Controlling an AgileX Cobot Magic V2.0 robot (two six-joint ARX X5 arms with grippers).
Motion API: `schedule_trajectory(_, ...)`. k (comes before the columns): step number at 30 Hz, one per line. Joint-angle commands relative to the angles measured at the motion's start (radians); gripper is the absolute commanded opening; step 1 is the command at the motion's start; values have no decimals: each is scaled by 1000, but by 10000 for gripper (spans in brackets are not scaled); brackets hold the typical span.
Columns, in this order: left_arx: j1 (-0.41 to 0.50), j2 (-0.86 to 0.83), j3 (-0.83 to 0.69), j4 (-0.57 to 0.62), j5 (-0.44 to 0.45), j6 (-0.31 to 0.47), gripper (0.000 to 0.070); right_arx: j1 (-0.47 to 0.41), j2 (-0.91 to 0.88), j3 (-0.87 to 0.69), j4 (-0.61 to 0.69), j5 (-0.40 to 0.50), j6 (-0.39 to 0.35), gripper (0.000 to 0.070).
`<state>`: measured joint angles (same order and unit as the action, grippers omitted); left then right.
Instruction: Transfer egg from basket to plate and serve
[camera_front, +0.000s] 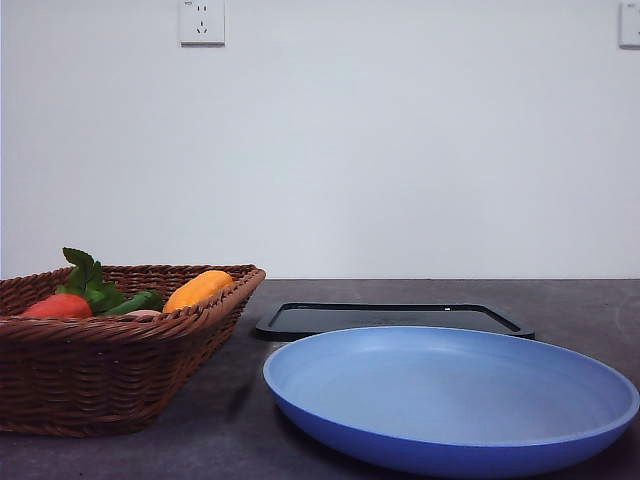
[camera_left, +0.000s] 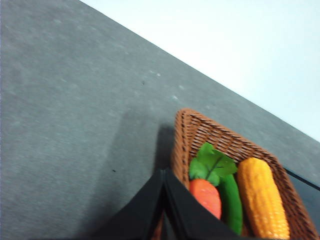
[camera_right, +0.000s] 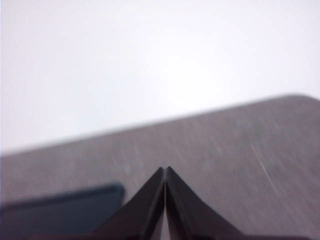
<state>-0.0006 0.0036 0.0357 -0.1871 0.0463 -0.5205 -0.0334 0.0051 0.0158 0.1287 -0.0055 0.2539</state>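
Nearest in the front view, the plate (camera_front: 450, 400) sits on the dark grey, faintly speckled tabletop (camera_front: 590, 300). It is round, shallow and light blue, with a smooth matte surface and a raised rim, and nothing lies in it. Just behind it, a flat black rectangular tray (camera_front: 390, 318) with a low lip lies on the same surface, partly hidden by the plate's far rim.

To the left stands the basket (camera_front: 110, 370), brown woven wicker with sloping sides and a braided rim, apart from the plate. Over its near rim show a red tomato-like item (camera_front: 58, 306) with green leaves (camera_front: 88, 278), a green vegetable (camera_front: 135, 301) and an orange-yellow corn cob (camera_front: 198, 289). A small pale pinkish sliver at the rim between the green vegetable and the corn may be the egg (camera_front: 145, 314); it is too hidden to be sure.

In the left wrist view, the left end effector (camera_left: 164, 172) has its black fingers pressed tip to tip, clenched on nothing, at the basket's corner beside the red item. In the right wrist view, the right end effector (camera_right: 165, 170) is likewise clenched and empty, over bare tabletop near a corner of the tray.

Beyond is a plain white wall (camera_front: 400, 140) with a socket (camera_front: 202, 22).
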Motion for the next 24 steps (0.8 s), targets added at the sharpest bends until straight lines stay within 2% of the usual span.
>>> schedule_trajectory(1, 0, -1, -12, 3, 16, -27, 0, 1, -2, -2, 42, -3, 74, 0)
schedule_trajectory(4, 0, -1, -10, 2, 66, -27, 0, 1, -2, 7, 62, -6, 147, 0)
schedule_trajectory(6, 0, -1, 0, 0, 91, -27, 0, 1, -1, 23, 23, -7, 166, 0)
schedule_trajectory(13, 0, 56, 112, -38, 95, -14, 0, 1, 13, 192, -318, 1, 158, 0)
schedule_trajectory(17, 0, 160, 215, -96, 98, 9, 0, 1, 45, 312, -450, 12, 142, 0)
schedule_trajectory(24, 0, 365, 386, -156, 231, 102, 0, 1, 130, 478, -592, -25, 116, 0)
